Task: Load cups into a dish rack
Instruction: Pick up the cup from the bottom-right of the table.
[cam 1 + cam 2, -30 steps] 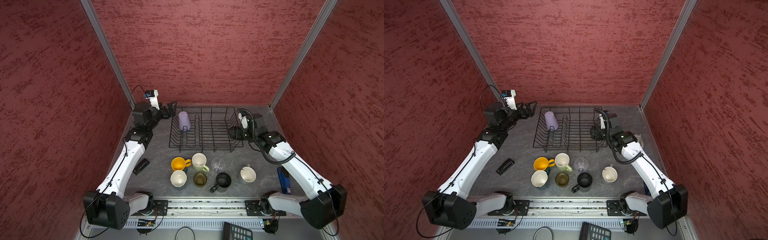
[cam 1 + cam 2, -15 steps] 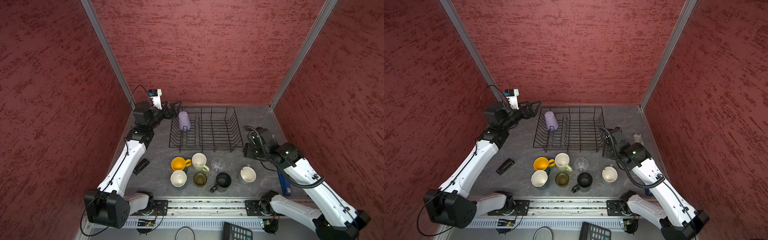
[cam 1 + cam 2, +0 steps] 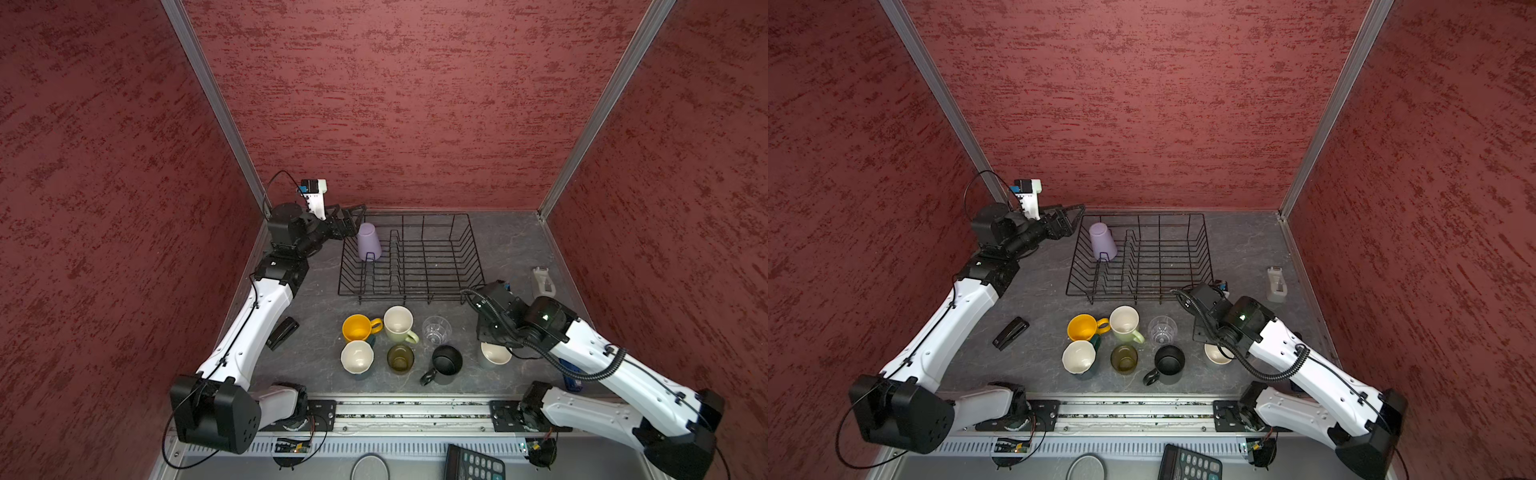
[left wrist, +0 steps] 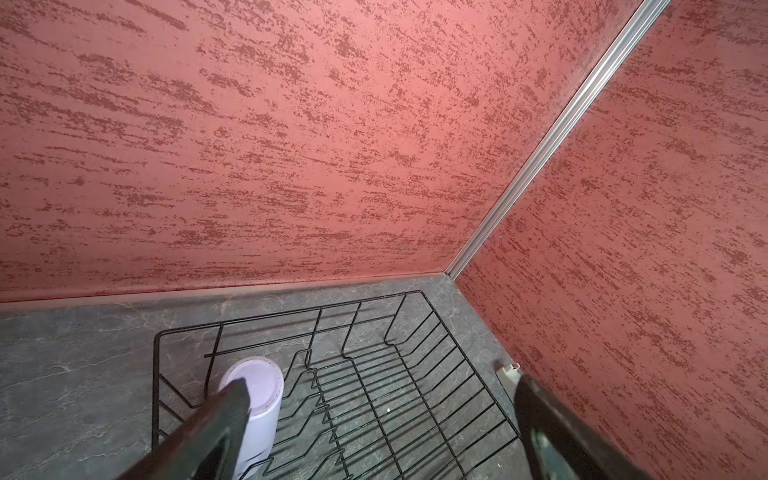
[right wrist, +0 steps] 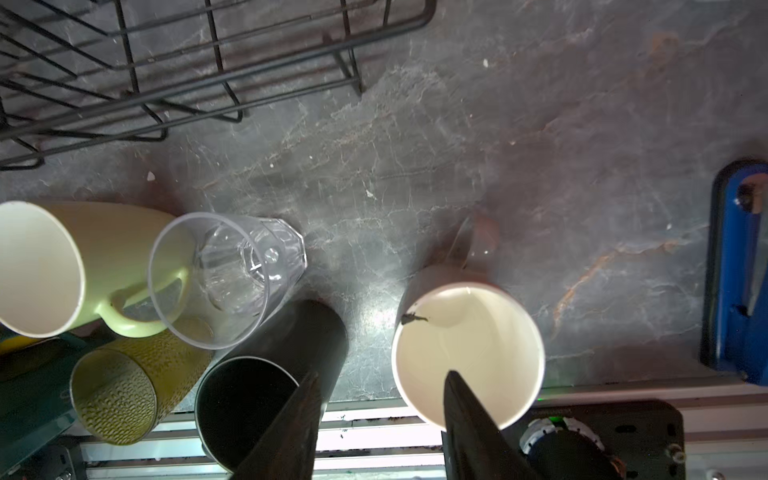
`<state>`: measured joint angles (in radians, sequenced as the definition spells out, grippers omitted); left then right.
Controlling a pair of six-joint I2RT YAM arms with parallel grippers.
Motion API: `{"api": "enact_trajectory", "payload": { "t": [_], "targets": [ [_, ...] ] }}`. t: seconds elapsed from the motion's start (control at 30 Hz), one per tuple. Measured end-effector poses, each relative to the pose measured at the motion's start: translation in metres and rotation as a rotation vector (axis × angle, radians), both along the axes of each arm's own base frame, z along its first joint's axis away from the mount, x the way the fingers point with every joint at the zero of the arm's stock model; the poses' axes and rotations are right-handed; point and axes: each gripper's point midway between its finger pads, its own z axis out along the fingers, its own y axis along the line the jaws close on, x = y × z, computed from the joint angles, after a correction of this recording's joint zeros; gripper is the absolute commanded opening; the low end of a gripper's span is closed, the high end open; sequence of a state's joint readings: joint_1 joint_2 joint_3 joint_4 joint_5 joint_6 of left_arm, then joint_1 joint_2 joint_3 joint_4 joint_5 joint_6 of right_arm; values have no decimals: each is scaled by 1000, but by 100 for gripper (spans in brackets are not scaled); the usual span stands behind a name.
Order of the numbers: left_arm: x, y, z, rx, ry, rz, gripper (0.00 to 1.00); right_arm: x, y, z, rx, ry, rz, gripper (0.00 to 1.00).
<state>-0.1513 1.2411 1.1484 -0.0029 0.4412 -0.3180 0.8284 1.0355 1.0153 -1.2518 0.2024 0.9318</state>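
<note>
The right pincer (image 5: 381, 374) hangs low at the grey mug (image 5: 465, 345) with its jaws apart. In the right wrist view one fingertip shows over the mug's cream inside. The other sits outside the wall, toward the black mug (image 5: 249, 395). The grey mug is still below the fingertips, and neither finger is seen pressing it. This mug stands mouth up on the dark stone-patterned worktop (image 5: 498, 145), with its handle on the far side from the fingers. It stands a little apart at the right end of the cups.

Close beside the black mug are the clear glass (image 5: 224, 278) and the olive-brown glass (image 5: 116, 395). Beyond them stand the pale green mug (image 3: 399, 324), the yellow mug (image 3: 358, 327) and the dark teal mug (image 3: 357, 357). They form two short rows in front of the dish rack (image 3: 476, 251), all upright and outside it.

The left pincer (image 4: 381, 382) hovers at the rack's far left corner, jaws spread wide and gripping nothing. It is just beside the lilac tumbler (image 3: 369, 243). The tumbler stands mouth down inside the rack at its left end, next to the divider loops, and is the only cup loaded.

A black stapler (image 3: 282, 332) lies by the left arm. A white tape dispenser (image 3: 542, 280) sits near the right wall. A blue tool (image 5: 735, 270) lies to the right of the grey mug.
</note>
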Motion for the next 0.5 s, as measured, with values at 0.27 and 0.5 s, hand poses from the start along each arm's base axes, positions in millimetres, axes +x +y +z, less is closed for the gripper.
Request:
{"api": "enact_trajectory", "payload": {
  "t": [0.27,0.5],
  "targets": [
    [2,12,2,-14,-2,5,100,-12,-2,-26,-28,61,-57,45],
    [6,15,4,-41,-6,-13,100,-11,3,-40,-14,75,-74,44]
  ]
}}
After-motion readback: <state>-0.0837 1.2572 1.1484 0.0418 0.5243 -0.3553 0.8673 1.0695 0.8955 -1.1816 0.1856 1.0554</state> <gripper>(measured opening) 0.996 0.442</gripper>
